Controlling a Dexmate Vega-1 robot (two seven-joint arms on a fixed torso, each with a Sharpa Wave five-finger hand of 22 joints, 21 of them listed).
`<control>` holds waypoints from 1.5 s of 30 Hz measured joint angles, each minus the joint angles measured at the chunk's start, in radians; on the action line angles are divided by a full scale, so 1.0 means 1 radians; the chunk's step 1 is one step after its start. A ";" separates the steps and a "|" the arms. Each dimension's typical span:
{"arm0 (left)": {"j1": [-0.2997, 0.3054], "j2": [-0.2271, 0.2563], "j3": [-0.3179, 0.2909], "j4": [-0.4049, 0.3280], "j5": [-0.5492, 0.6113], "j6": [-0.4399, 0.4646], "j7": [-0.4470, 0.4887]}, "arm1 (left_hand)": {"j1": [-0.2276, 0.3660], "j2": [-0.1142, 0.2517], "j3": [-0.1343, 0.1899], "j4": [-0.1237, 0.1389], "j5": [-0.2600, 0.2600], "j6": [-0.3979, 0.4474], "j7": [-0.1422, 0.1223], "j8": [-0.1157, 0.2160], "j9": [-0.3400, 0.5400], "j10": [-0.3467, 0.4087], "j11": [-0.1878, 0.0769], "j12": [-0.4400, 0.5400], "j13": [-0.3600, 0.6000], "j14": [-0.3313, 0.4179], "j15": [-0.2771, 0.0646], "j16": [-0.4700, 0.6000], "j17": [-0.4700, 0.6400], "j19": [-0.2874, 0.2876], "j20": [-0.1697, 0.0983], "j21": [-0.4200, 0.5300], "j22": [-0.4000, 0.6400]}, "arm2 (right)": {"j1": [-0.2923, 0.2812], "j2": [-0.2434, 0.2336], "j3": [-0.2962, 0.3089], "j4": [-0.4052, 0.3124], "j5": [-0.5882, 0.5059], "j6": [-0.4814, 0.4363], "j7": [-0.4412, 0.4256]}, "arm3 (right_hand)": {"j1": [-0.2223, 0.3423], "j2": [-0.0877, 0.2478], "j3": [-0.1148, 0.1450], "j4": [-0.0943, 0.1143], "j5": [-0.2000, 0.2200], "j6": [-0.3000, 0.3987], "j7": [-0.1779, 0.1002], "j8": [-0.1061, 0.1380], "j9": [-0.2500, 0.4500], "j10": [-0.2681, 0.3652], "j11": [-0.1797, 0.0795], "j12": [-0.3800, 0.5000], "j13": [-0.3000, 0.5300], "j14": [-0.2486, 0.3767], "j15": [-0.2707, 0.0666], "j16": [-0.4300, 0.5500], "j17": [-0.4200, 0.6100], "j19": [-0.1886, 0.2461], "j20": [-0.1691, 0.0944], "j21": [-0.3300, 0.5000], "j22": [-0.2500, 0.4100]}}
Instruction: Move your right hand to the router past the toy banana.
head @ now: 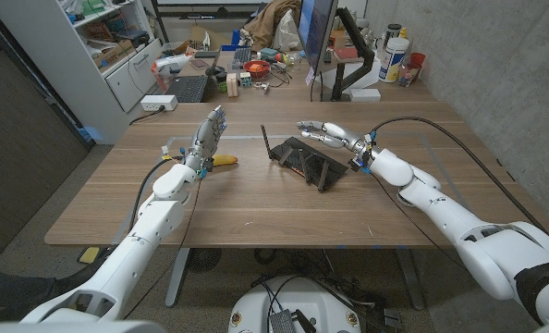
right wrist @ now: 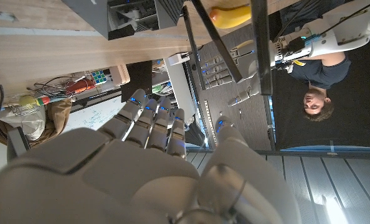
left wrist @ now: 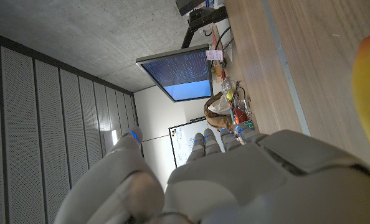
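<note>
Here, the robot's right hand (head: 328,135) hovers over the far end of the black router (head: 304,157), which lies near the middle of the wooden table (head: 256,208) with its antennas sticking up. The fingers are stretched out and slightly apart, holding nothing; they are well clear of the router's casing. In the right wrist view the fingers (right wrist: 152,121) reach toward the antennas, with the toy banana (right wrist: 230,15) beyond them. The banana (head: 223,160) sits well to the router's left, just beside the left hand (head: 208,137), which stands raised with fingers extended and empty. Judged from this, the reach is all but complete: the right hand has arrived over the router, and what remains is settling it onto the device.
</note>
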 measured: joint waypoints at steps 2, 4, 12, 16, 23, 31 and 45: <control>0.001 0.000 0.000 -0.002 -0.001 -0.001 0.000 | 0.000 0.000 0.000 0.000 0.000 0.000 0.000 0.000 0.000 0.000 0.000 -0.004 0.000 0.000 0.000 0.000 0.000 0.000 0.000 0.000 0.000 | 0.004 -0.002 -0.007 0.007 -0.009 -0.001 -0.010 | 0.000 0.000 0.000 0.000 0.000 0.000 0.000 0.000 0.000 0.000 0.000 0.000 0.000 0.000 0.000 0.000 0.000 0.000 0.000 0.000 0.000; 0.001 0.000 0.000 -0.002 -0.001 -0.002 0.000 | 0.000 0.000 0.000 0.000 0.000 0.000 0.000 0.000 0.000 0.000 0.000 -0.004 0.000 0.000 0.000 0.000 0.000 0.000 0.000 0.000 0.000 | 0.008 -0.003 -0.011 0.012 -0.016 -0.002 -0.017 | 0.000 0.000 0.000 0.000 0.000 0.002 -0.002 0.000 0.000 0.000 0.000 0.000 0.000 0.000 0.000 0.000 0.000 0.000 0.000 -0.008 0.000; 0.002 0.000 0.000 -0.008 -0.002 -0.002 0.002 | 0.000 0.000 -0.004 0.004 0.000 0.000 0.000 0.000 0.000 0.000 0.000 -0.004 0.000 0.000 0.000 0.000 0.000 0.005 0.005 -0.007 0.000 | 0.027 -0.011 -0.038 0.039 -0.051 -0.006 -0.058 | 0.000 0.000 0.003 -0.003 0.000 0.004 -0.004 0.000 0.000 0.003 -0.003 0.000 0.000 0.000 0.000 0.000 0.000 0.000 0.000 -0.008 0.002; 0.002 0.000 0.001 -0.009 -0.002 -0.002 0.004 | 0.000 0.000 -0.004 0.004 0.000 0.000 0.000 0.000 0.000 0.000 0.000 -0.004 0.000 0.000 0.000 0.000 0.000 0.005 0.005 -0.007 0.000 | 0.035 -0.016 -0.052 0.048 -0.071 -0.008 -0.081 | 0.000 0.000 0.003 -0.003 0.000 0.004 -0.004 0.000 0.000 0.003 -0.003 0.000 0.000 0.000 0.000 0.000 0.000 0.004 0.004 -0.008 0.002; 0.002 0.000 0.003 -0.010 -0.001 -0.002 0.006 | 0.000 0.000 -0.004 0.004 0.000 0.000 0.000 0.000 0.000 0.000 0.000 -0.004 0.000 0.000 0.000 0.000 0.000 0.005 0.005 -0.007 0.000 | 0.050 -0.028 -0.078 0.058 -0.117 -0.010 -0.132 | 0.000 0.000 0.003 -0.003 0.000 0.004 -0.003 0.000 0.000 0.003 -0.003 0.000 0.000 0.000 0.000 0.000 0.000 0.004 0.004 -0.015 0.002; 0.002 0.002 0.003 -0.011 0.000 -0.002 0.007 | 0.005 0.005 -0.008 0.000 0.000 0.000 0.000 0.000 0.000 0.000 0.000 -0.004 0.000 0.000 0.000 0.000 0.000 0.005 0.005 -0.011 0.000 | 0.066 -0.043 -0.114 0.062 -0.185 -0.018 -0.205 | 0.000 0.000 0.003 -0.003 0.000 0.009 -0.020 0.000 0.002 0.009 -0.019 0.000 0.000 0.011 0.000 0.000 0.000 0.004 0.004 -0.022 0.002; -0.002 0.005 0.001 -0.010 -0.002 -0.006 0.002 | 0.005 0.005 -0.008 0.000 0.000 0.000 0.000 0.000 0.000 0.000 0.000 -0.004 0.000 0.000 0.000 0.000 0.000 0.005 0.005 -0.011 0.000 | 0.093 -0.072 -0.190 0.060 -0.305 -0.057 -0.339 | 0.000 0.000 0.007 -0.007 0.000 0.003 -0.025 0.000 0.002 0.013 -0.023 0.000 0.000 0.011 0.000 0.000 0.002 0.007 0.007 -0.033 0.002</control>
